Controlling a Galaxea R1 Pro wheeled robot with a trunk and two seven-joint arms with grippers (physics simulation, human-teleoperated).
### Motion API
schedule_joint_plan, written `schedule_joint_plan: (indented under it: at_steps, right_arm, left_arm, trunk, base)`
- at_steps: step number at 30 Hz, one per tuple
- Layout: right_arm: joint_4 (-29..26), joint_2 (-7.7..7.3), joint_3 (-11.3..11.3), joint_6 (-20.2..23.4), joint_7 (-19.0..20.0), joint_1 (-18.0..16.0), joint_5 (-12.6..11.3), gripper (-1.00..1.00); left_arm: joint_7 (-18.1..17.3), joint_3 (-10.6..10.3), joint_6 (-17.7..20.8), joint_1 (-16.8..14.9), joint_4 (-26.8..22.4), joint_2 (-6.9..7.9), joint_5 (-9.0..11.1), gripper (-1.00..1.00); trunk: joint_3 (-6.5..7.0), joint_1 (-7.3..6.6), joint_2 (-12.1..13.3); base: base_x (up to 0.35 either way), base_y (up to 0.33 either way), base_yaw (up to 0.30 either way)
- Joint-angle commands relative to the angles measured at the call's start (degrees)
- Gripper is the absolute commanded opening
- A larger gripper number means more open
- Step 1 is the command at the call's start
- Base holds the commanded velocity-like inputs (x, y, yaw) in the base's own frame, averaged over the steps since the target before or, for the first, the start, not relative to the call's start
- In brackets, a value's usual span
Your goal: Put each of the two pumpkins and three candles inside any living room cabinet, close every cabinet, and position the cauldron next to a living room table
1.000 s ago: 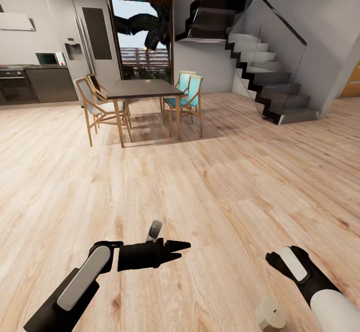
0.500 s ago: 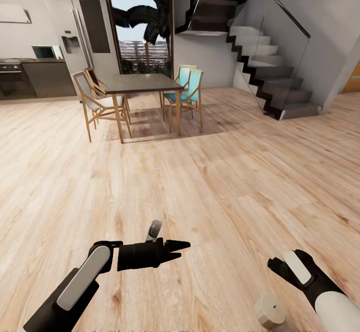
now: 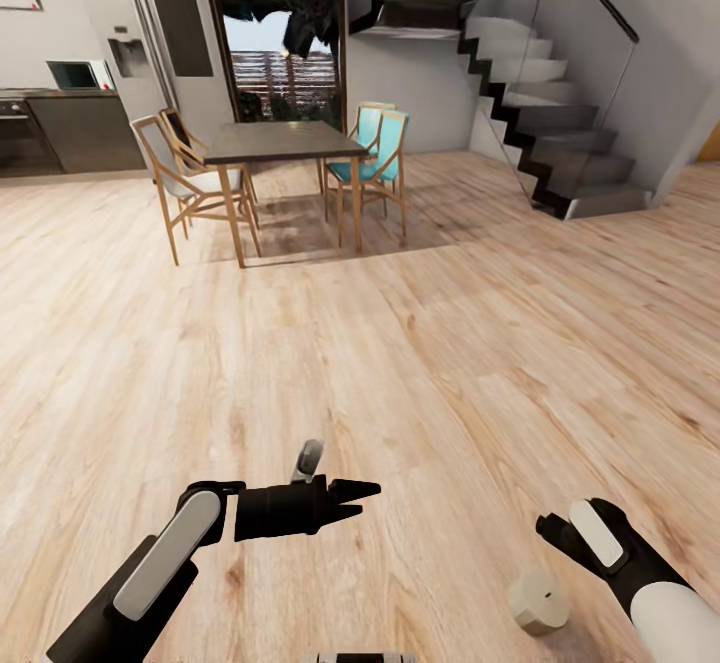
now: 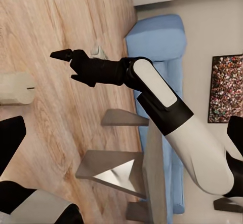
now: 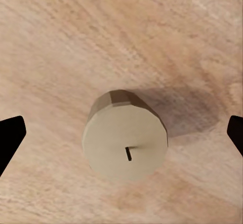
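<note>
A stubby beige candle (image 3: pixel 537 601) stands upright on the wood floor at the lower right, its flat top with a short dark wick slot facing up (image 5: pixel 125 143). My right gripper (image 5: pixel 121 133) hangs straight above it, open, with a black fingertip on either side and well clear of the candle. In the left wrist view the right gripper (image 4: pixel 63 56) points down at the floor, with the candle (image 4: pixel 15 87) close beside it. My left gripper (image 3: pixel 360 499) is open and holds nothing, stretched out level over the floor at the lower left.
Ahead stands a dark dining table (image 3: pixel 285 141) with wooden and teal chairs (image 3: pixel 372 168). Dark stairs with a glass rail (image 3: pixel 560 93) rise at the back right and a kitchen counter (image 3: pixel 80 128) runs along the back left. The left wrist view takes in a blue sofa (image 4: pixel 157 41).
The whole head view has shifted as the camera moved, bringing the dining table closer. The right wrist has shifted slightly over the candle. The left arm holds its pose.
</note>
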Motion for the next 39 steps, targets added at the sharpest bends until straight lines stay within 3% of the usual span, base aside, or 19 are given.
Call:
schedule_joint_plan:
  at_steps: [1,12,19,34,39]
  right_arm:
    - [-0.08,0.0,-0.05,0.08,-0.46,-0.01,-0.56,1.0]
    - [-0.63,0.03,-0.06,-0.68,-0.38,-0.01,-0.53,1.0]
    - [-0.26,0.01,-0.05,-2.26,4.12,-0.01,-0.39,1.0]
    - [0.06,0.06,-0.06,-2.5,4.39,-0.01,-0.38,1.0]
    - [0.12,0.08,-0.01,-4.4,4.47,-0.01,-0.43,1.0]
  left_arm:
    - [-0.58,-0.07,0.03,-0.04,0.04,0.03,-0.5,1.0]
    - [-0.58,-0.05,0.03,-0.04,0.07,0.03,-0.51,1.0]
    - [-0.59,-0.05,0.03,-0.04,0.08,0.11,-0.51,1.0]
    - [-0.58,-0.05,0.03,-0.04,0.08,0.03,-0.51,1.0]
    - [-0.58,-0.05,0.03,-0.04,0.08,0.03,-0.51,1.0]
  trunk:
    - [-0.28,0.01,-0.04]
    - [-2.71,0.29,-0.18]
    - [-4.27,0.47,-0.28]
    - [-7.59,0.86,-0.48]
    - [-7.59,0.86,-0.48]
  base:
    - [0.0,0.0,0.0]
    - [0.0,0.0,0.0]
    - [0.0,0.0,0.0]
    - [0.0,0.0,0.0]
    - [0.0,0.0,0.0]
